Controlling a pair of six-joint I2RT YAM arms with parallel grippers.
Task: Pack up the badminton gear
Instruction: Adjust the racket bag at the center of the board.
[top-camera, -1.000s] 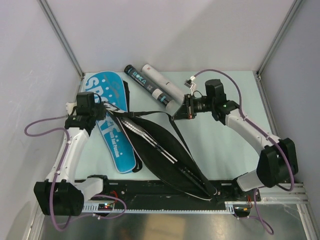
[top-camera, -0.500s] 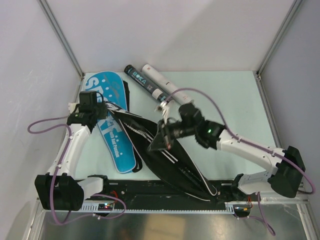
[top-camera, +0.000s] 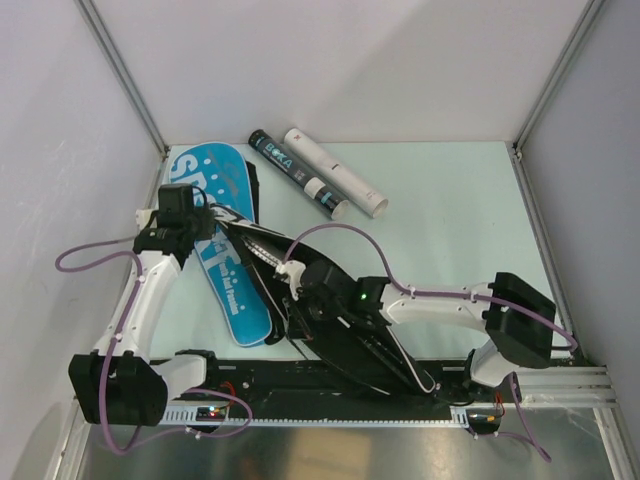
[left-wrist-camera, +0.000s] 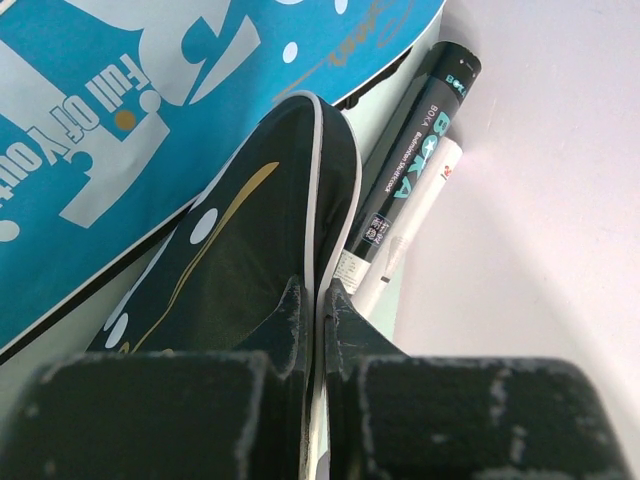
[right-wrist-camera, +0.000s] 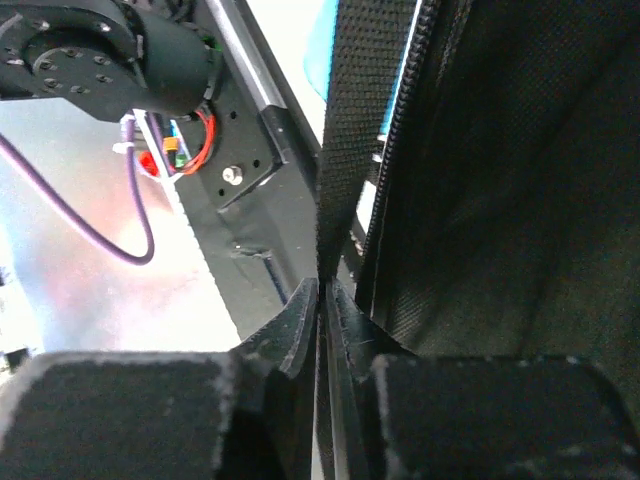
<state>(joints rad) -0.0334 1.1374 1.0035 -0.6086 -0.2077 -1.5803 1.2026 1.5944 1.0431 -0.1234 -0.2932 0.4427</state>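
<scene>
worktop (top-camera: 450, 220): pale green, walled at left, far and right sides; arm bases at near edge.
black bag (top-camera: 350, 335): lies diagonally on worktop, one end far-left, other end at near edge right of centre.
blue bag (top-camera: 228, 262): flat on worktop at left, printed side up, just left of black bag; far end of black bag overlaps it.
black tube (top-camera: 285, 168): lies at far centre of worktop, angled, touching white tube (top-camera: 340, 175) on its right side.
left hand (left-wrist-camera: 321, 305): closed, fingers pinching white-piped rim of black bag at its far-left end; both tubes lie just beyond that end in left wrist view.
right hand (right-wrist-camera: 322, 295): closed, gripping black webbing strap (right-wrist-camera: 355, 140), which rises straight up from between the fingertips; mesh side of black bag sits just right of strap.
right hand, top view: low over middle of black bag, at its left edge, well apart from both tubes.
right arm: reaches leftward across near part of worktop, above black bag.
</scene>
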